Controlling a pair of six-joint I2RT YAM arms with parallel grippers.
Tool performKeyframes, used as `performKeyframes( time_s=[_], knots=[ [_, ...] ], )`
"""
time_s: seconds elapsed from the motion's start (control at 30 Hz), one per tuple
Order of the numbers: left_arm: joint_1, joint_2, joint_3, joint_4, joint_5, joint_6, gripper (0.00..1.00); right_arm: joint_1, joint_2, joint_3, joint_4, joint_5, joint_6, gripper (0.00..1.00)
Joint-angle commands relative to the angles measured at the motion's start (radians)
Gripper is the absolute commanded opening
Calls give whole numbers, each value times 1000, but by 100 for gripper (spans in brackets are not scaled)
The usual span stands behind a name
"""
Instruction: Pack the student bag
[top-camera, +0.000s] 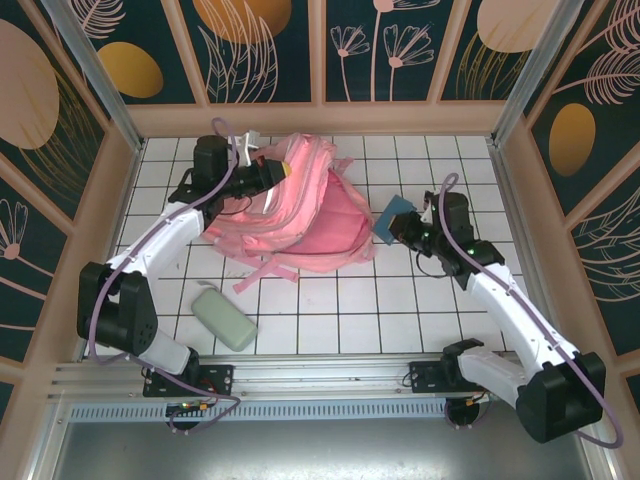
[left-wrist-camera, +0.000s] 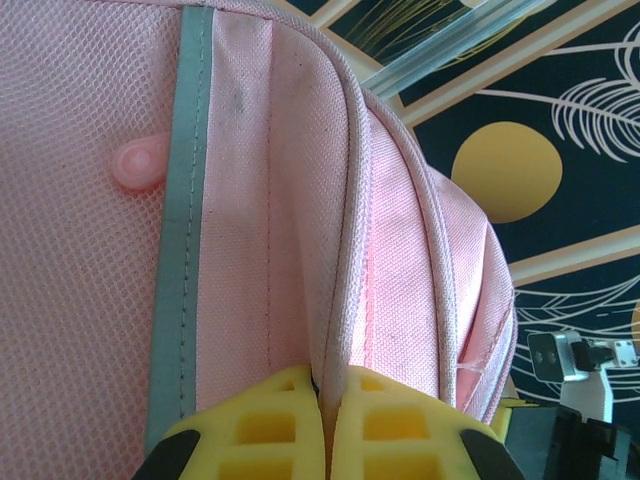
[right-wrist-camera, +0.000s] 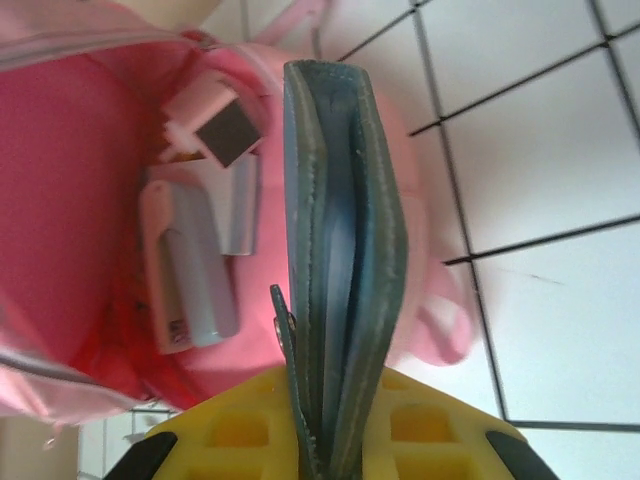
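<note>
The student bag (top-camera: 310, 215), a large pink backpack, lies on the white tiled table with its opening turned toward the right. My left gripper (top-camera: 268, 172) is at the bag's upper left, and its yellow jaws (left-wrist-camera: 328, 392) are shut on a fold of the bag's pink fabric (left-wrist-camera: 270, 200) beside a grey strip (left-wrist-camera: 180, 250). My right gripper (top-camera: 402, 230) hovers at the bag's right edge, shut on a blue-green folded wallet (top-camera: 393, 217). The wallet (right-wrist-camera: 340, 250) stands edge-on between the yellow fingers (right-wrist-camera: 340, 425), in front of the bag's open pink interior (right-wrist-camera: 70, 180).
Inside the bag lie a pale tube-like item (right-wrist-camera: 195, 265) and a small white and grey block (right-wrist-camera: 222, 125). A pale green case (top-camera: 224, 318) lies on the tiles at the front left. Patterned walls enclose the table on three sides.
</note>
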Motion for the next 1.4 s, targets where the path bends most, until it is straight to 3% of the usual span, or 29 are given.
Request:
performKeyframes(
  time_s=[0.0, 0.2, 0.4, 0.6, 0.77, 0.9, 1.0, 1.1, 1.17, 1.37],
  knots=[
    [-3, -51, 113, 38, 65, 33, 0, 27, 81, 42, 112, -124, -5, 11],
    [19, -36, 191, -44, 114, 74, 0, 98, 316, 145, 359, -294, 65, 10],
    [34, -40, 187, -44, 165, 71, 0, 156, 560, 325, 410, -328, -13, 10],
    [47, -50, 176, -17, 192, 60, 0, 180, 784, 447, 504, -496, -20, 12],
    [56, -50, 165, 2, 190, 43, 0, 273, 920, 561, 541, -497, 18, 15],
    [57, -40, 159, 10, 194, 38, 0, 330, 1006, 669, 508, -403, 54, 18],
    [57, -38, 147, 30, 200, 26, 0, 346, 1067, 742, 478, -343, 107, 23],
    [59, -43, 145, 31, 192, 25, 0, 352, 1121, 820, 408, -305, 124, 48],
    [64, -47, 142, 34, 188, 19, 0, 352, 1109, 801, 409, -276, 119, 59],
    [97, -60, 121, 50, 176, -12, 0, 324, 969, 621, 536, -277, 117, 69]
  ],
)
